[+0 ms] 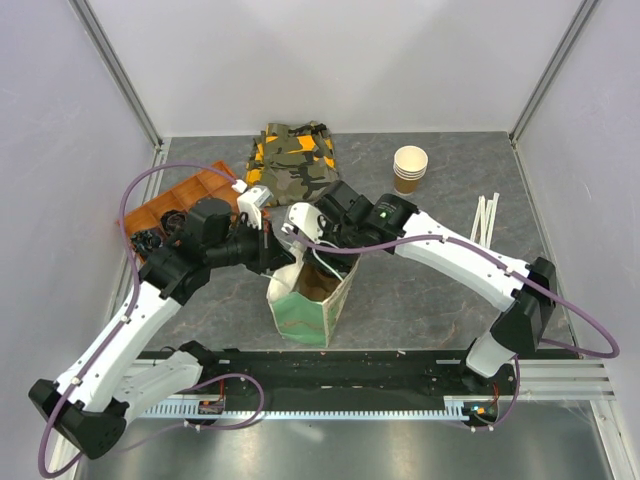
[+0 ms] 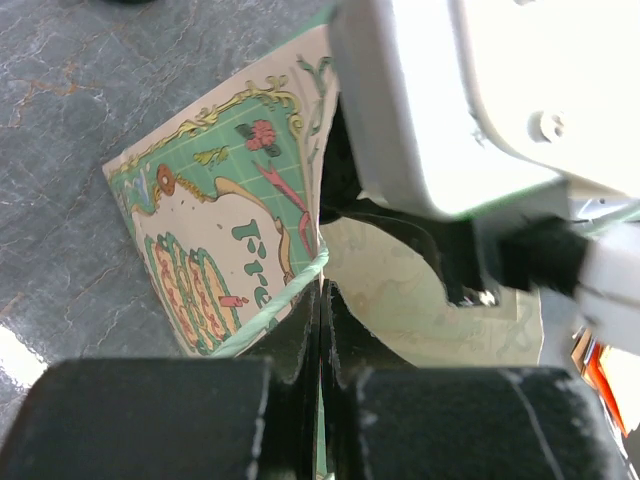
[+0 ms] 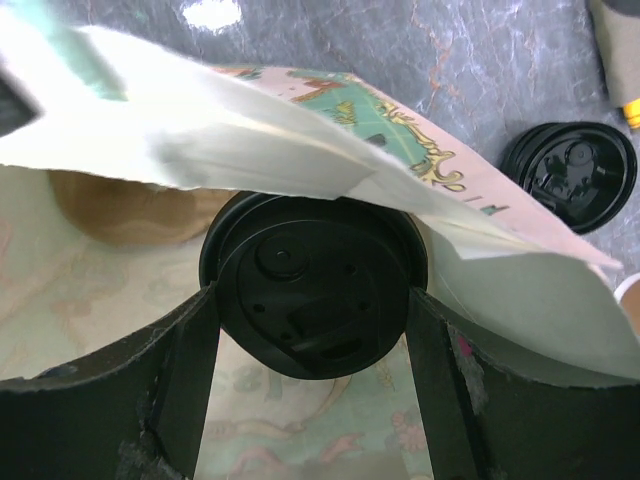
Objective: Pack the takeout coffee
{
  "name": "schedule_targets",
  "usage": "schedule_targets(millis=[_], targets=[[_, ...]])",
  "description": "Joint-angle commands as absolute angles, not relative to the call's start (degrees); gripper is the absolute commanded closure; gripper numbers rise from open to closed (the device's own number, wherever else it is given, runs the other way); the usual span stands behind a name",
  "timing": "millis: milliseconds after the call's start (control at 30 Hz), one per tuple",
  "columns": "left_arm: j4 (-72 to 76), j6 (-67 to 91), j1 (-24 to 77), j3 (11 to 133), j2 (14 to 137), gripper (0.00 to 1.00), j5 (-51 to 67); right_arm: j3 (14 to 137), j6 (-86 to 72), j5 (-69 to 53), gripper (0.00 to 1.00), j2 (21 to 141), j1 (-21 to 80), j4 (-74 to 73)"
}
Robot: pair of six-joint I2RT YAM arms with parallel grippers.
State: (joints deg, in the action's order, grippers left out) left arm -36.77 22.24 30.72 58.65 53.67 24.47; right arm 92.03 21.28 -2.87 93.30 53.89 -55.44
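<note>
- Nearest lens: gripping takeout coffee [image 3: 300,260] by sides of its black lid w/ R gripper [image 3: 312,335], fingers tight on both sides, cup already inside mouth of paper bag [image 3: 300,150].
- Pinching bag's rim w/ L gripper [image 2: 320,310], closed flat on the paper, propping mouth open.
- Lower straight down to bag floor; avoid snagging the flap drooping over lid.
- Hold L pinch steady till cup seated, to stop bag tipping.
- Release only w/ cup flat on bottom, then lift R out vertically.
</note>
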Motion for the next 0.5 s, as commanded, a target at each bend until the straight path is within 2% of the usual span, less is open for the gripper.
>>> schedule_targets(millis=[0,467], targets=[[-34.7,20.0,30.6,57.1,51.6,0.98,26.1,90.7,21.8,-2.1,0.42,91.8,54.1,-50.3],[-35.3,18.1,28.0,54.8,51.6,0.98,28.3,88.2,22.8,-3.1,0.42,95.2,54.1,-45.8]])
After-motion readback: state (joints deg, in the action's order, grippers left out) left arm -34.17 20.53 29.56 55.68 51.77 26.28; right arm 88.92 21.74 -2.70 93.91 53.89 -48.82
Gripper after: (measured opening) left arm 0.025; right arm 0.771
